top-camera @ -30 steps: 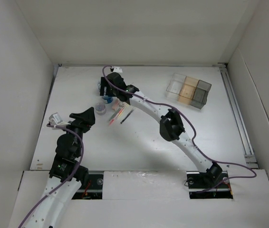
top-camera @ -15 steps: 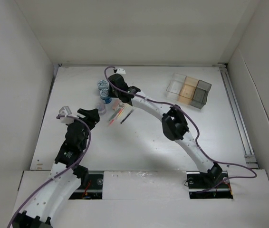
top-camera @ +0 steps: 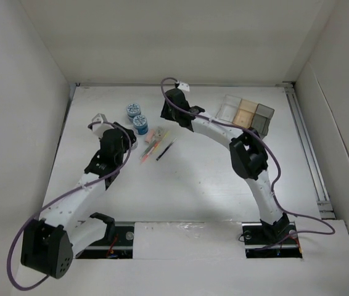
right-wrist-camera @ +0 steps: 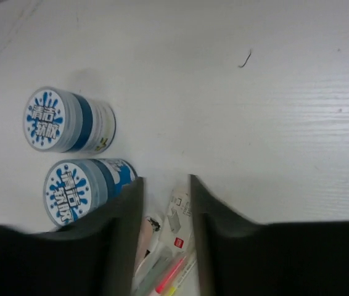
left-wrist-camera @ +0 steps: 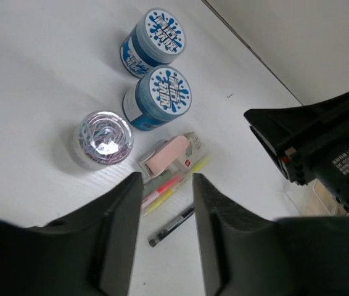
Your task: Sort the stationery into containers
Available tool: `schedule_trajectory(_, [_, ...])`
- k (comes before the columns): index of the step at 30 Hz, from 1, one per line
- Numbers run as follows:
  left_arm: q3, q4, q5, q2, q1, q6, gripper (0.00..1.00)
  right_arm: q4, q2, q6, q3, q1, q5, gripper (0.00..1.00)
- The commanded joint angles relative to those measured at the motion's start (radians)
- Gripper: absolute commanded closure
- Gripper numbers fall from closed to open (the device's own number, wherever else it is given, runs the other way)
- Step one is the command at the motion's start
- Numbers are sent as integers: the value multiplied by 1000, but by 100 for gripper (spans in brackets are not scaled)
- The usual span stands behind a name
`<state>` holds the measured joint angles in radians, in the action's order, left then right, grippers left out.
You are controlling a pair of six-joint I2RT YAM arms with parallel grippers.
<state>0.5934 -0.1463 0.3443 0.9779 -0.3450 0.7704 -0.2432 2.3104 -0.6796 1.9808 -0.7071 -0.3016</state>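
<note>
Two blue cylinders (top-camera: 133,111) (top-camera: 140,124) stand upright side by side at the back left; the wrist views show them too (left-wrist-camera: 156,37) (right-wrist-camera: 57,120). A pinkish-white block (top-camera: 151,134) lies just right of them, with yellow and pink pens (top-camera: 153,148) and a dark pen (top-camera: 165,150) in front. My left gripper (left-wrist-camera: 166,182) hovers left of the pens, open a little, nothing between its fingers. My right gripper (right-wrist-camera: 165,182) hangs behind and right of the block (right-wrist-camera: 179,216), narrowly open and empty. The containers (top-camera: 245,114) sit at the back right.
A clear round tub of paper clips (left-wrist-camera: 100,139) stands left of the block, under my left wrist in the top view. The right arm (top-camera: 248,157) arches across the middle of the table. White walls close in the table on three sides.
My left arm has swung forward and right toward the pens, its jaws narrowing. My right gripper has moved right, off the cylinders, with narrower jaws.
</note>
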Motion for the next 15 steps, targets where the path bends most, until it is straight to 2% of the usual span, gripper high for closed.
schedule_trajectory(1, [92,8,7,67,5,-33,68,116,-78,-15,-23,3,73,52])
schedule_trajectory(2, [92,8,7,67,14,-22,72,116,-78,27,-23,3,125,33])
schedule_trajectory(3, [83,-5,7,47,14,-10,74,116,-78,46,-1,3,215,26])
schedule_trajectory(5, [31,-42,7,3,14,0,74,41,-14,87,96,-17,229,14])
schedule_trajectory(7, [19,-82,16,-33,41,9,64,-54,68,121,235,-49,196,6])
schedule_trajectory(9, [44,-75,5,-13,52,0,62,-88,104,130,292,-58,133,6])
schedule_trajectory(10, [80,-49,42,55,52,-19,62,-97,104,130,303,-58,95,6])
schedule_trajectory(11, [118,-20,42,100,52,-19,66,-97,104,105,279,-58,72,7])
schedule_trajectory(13, [215,37,73,222,52,-29,76,-47,31,34,183,-39,56,12])
schedule_trajectory(15, [274,37,73,287,52,-56,81,69,-87,-24,-14,1,93,21])
